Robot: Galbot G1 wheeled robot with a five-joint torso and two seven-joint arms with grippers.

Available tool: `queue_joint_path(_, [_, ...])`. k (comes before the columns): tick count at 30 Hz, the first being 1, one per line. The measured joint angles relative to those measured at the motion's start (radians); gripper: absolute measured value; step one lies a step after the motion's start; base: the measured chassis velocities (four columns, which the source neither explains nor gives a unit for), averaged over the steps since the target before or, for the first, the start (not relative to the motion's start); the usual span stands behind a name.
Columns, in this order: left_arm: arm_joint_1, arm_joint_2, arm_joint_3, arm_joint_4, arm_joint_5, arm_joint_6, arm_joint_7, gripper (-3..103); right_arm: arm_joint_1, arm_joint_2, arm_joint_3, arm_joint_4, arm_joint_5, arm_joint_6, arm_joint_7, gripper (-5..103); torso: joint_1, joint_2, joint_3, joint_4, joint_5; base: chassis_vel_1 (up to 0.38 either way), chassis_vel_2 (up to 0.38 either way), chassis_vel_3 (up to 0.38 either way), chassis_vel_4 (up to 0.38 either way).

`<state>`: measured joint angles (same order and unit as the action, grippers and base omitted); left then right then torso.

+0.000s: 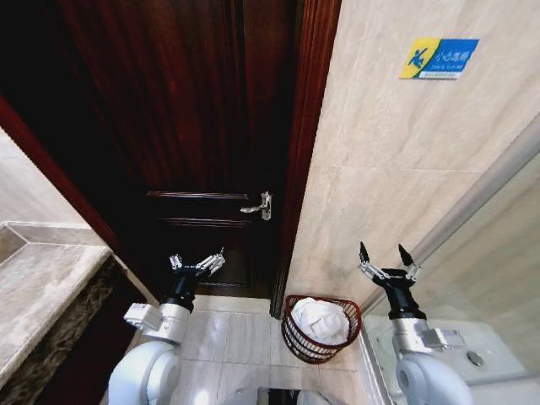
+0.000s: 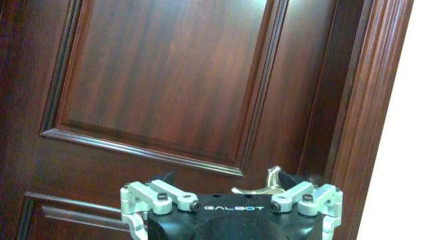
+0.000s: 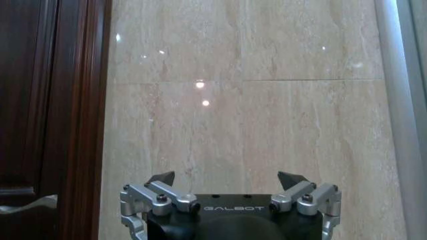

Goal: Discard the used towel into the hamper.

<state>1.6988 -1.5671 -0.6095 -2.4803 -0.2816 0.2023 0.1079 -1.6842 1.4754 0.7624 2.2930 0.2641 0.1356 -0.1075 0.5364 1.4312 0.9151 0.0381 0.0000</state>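
The hamper (image 1: pixel 291 333), a small round dark red-brown wire basket, stands on the tiled floor against the beige wall, beside the door frame. A crumpled white towel (image 1: pixel 321 321) lies inside it, filling the top. My left gripper (image 1: pixel 197 263) is raised and open in front of the dark wooden door, to the left of the hamper, holding nothing. On the hamper's right, my right gripper (image 1: pixel 388 256) is held up and open facing the beige wall, also holding nothing. Both grippers sit well above the hamper's rim.
The dark wooden door (image 1: pixel 186 126) with a silver lever handle (image 1: pixel 258 206) is straight ahead. A stone counter (image 1: pixel 42 295) lies at the left. A glass panel with a metal frame (image 1: pixel 481 194) runs along the right, over a white ledge (image 1: pixel 489 354).
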Motion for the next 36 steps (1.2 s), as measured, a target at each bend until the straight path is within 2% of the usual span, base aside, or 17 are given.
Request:
queue_joint_path(9, [0.000, 0.000, 0.000, 0.000, 0.000, 0.000, 0.000, 100, 0.000, 0.000, 0.000, 0.000, 0.000, 0.000, 0.000, 100, 0.001, 0.000, 0.000, 0.0002, 0.0000, 0.044, -0.037, -0.040, 0.045])
queue_joint_path(17, [0.000, 0.000, 0.000, 0.000, 0.000, 0.000, 0.000, 100, 0.000, 0.000, 0.000, 0.000, 0.000, 0.000, 0.000, 100, 0.000, 0.000, 0.000, 0.0003, -0.0006, 0.171, -0.163, -0.188, 0.175])
queue_joint_path(20, [0.000, 0.000, 0.000, 0.000, 0.000, 0.000, 0.000, 100, 0.000, 0.000, 0.000, 0.000, 0.000, 0.000, 0.000, 100, 0.000, 0.000, 0.000, 0.0002, 0.0008, 0.228, -0.222, -0.208, 0.220])
queue_joint_path(21, [0.000, 0.000, 0.000, 0.000, 0.000, 0.000, 0.000, 100, 0.000, 0.000, 0.000, 0.000, 0.000, 0.000, 0.000, 100, 0.000, 0.000, 0.000, 0.0001, -0.0012, 0.226, -0.262, -0.245, 0.231])
queue_joint_path(23, [0.000, 0.000, 0.000, 0.000, 0.000, 0.000, 0.000, 100, -0.001, 0.000, 0.000, 0.000, 0.000, 0.000, 0.000, 100, -0.001, 0.001, 0.000, -0.0002, 0.0009, 0.211, -0.239, -0.219, 0.228])
queue_joint_path(26, [0.001, 0.000, 0.000, 0.000, 0.000, 0.000, 0.000, 100, -0.001, 0.000, 0.000, 0.000, 0.000, 0.000, 0.000, 100, -0.001, 0.001, 0.000, 0.0000, -0.0007, 0.177, -0.186, -0.172, 0.205])
queue_joint_path(27, [0.001, 0.000, 0.000, 0.000, 0.000, 0.000, 0.000, 100, -0.001, 0.000, 0.000, 0.000, 0.000, 0.000, 0.000, 100, -0.001, 0.001, 0.000, 0.0000, 0.0002, 0.064, -0.079, -0.124, 0.172])
queue_joint_path(36, [0.000, 0.000, 0.000, 0.000, 0.000, 0.000, 0.000, 100, 0.000, 0.000, 0.000, 0.000, 0.000, 0.000, 0.000, 100, 0.001, 0.000, 0.000, 0.0001, -0.0002, -0.017, 0.025, 0.017, -0.020])
